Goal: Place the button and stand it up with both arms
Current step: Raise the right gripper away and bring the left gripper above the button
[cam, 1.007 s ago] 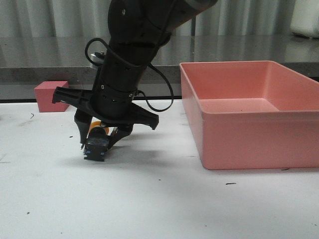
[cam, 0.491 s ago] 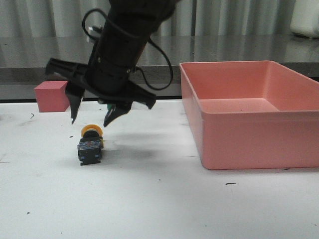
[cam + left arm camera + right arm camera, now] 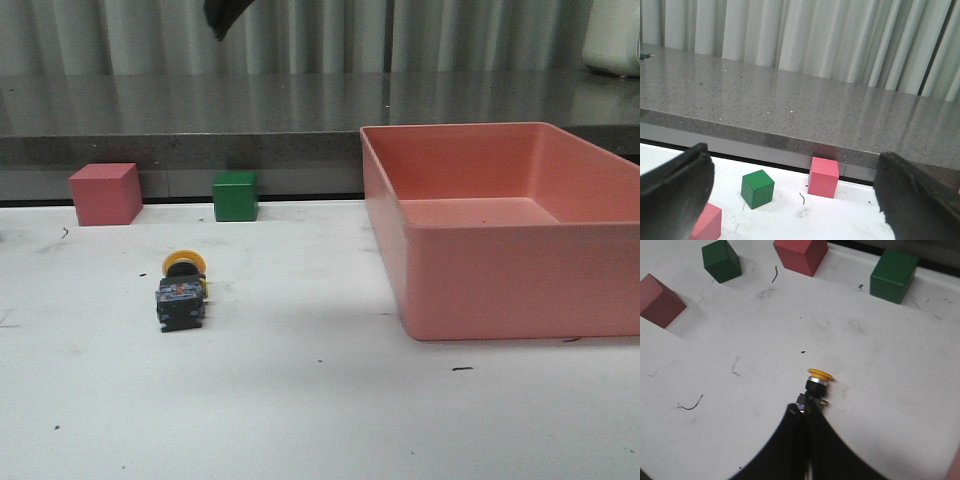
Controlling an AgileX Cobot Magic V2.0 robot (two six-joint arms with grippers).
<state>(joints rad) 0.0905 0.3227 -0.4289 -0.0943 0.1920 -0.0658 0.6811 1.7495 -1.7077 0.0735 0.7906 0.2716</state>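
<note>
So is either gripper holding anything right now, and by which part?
Nothing is held. The button sits free on the table; the left gripper is open and empty, and no gripper touches the button.

From my seat I only catch a black gripper tip (image 3: 222,15) poking in at the top edge, can't tell which arm or how the jaws sit. Well below it the button (image 3: 183,291) lies on the white table (image 3: 320,410), yellow cap facing away. Red cube (image 3: 104,193), green cube (image 3: 235,195) and pink bin (image 3: 520,270) sit further off.
</note>
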